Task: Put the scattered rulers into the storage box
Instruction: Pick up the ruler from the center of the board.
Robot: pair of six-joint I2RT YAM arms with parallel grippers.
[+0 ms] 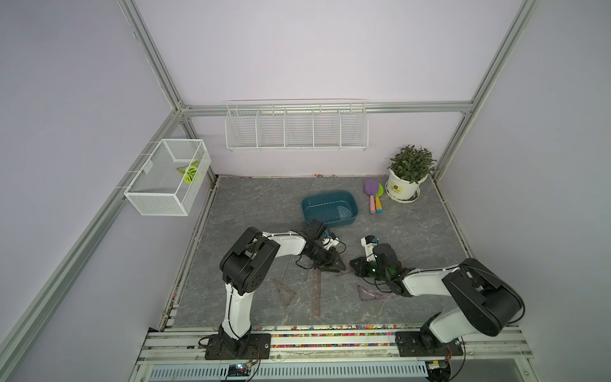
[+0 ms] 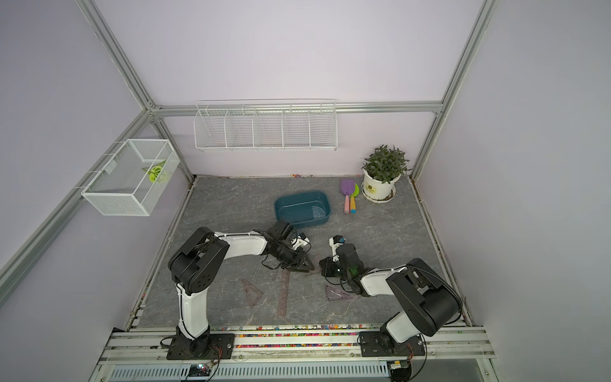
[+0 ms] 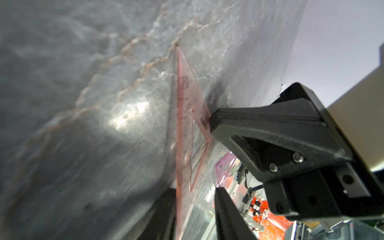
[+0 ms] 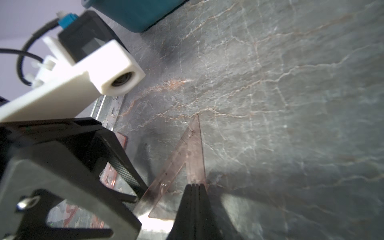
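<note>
Grippers meet mid-table over a small brown triangle (image 3: 187, 116), which stands tilted up on its long edge on the grey marbled tabletop (image 1: 264, 205). Left gripper (image 3: 195, 193) straddles it: jaws partly open, one finger (image 3: 166, 207) right beside the edge and a visible gap on the other side, no clamp seen. Right gripper (image 4: 194, 187) has its jaws fully closed, tip touching the triangle's corner; can't tell if it pinches the plastic or just props it.

Storage box (image 1: 329, 208) sits further back, close behind the left gripper, with a bluish protractor (image 1: 344, 213) lying flat inside.

Other rulers lie flat on the table, nearer the arm bases:
- second brown triangle (image 1: 283, 287) on the left arm's side
- long brownish straight ruler (image 1: 317, 294) in the middle
- purple triangle (image 1: 370, 292) just beside the right arm
- clear straight ruler (image 4: 108, 112) partly hidden under the left wrist camera

Toy shovels (image 1: 375, 195) lie between the box and a potted plant (image 1: 408, 172).
</note>
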